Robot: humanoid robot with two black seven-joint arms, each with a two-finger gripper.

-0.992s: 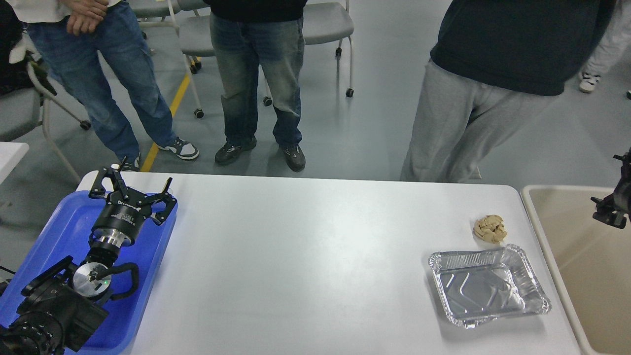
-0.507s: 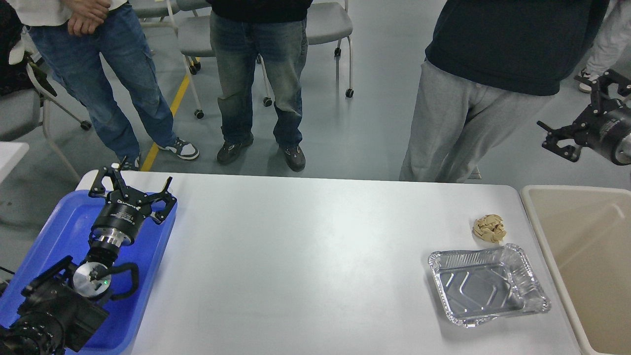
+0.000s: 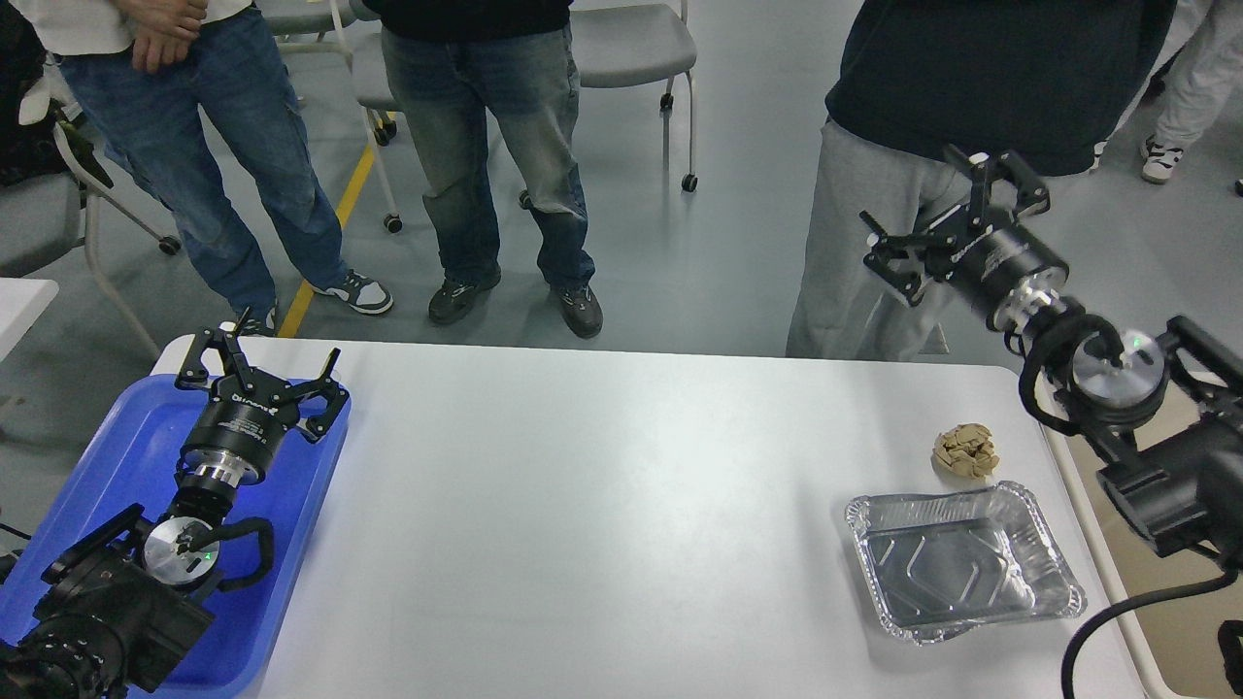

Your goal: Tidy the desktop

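- Left arm comes in low from the near-left corner, its left gripper point(image 3: 260, 360) hanging over the far end of the blue tray point(image 3: 117, 456), fingers spread wide, nothing between them.
- Right arm reaches in from the right edge and angles up and away, the right gripper point(image 3: 957, 209) held high beyond the far edge of the desktop point(image 3: 583, 505), in front of a person in grey trousers point(image 3: 874, 252). Its fingers are splayed wide too, empty.
- The desktop fills the lower middle of the view, a broad white sheet with rounded far corners, and most of it lies bare from the tray across to the right side.
- On the right part sits a foil tray point(image 3: 961, 563), empty, near the front-right edge.
- Just beyond it, close but apart, lies a crumpled tan paper ball point(image 3: 965, 451).
- A beige bin point(image 3: 1088, 505) sits off the table's right edge, largely hidden behind the right arm.
- Three people stand along the far side, with grey chairs point(image 3: 636, 49) behind them.
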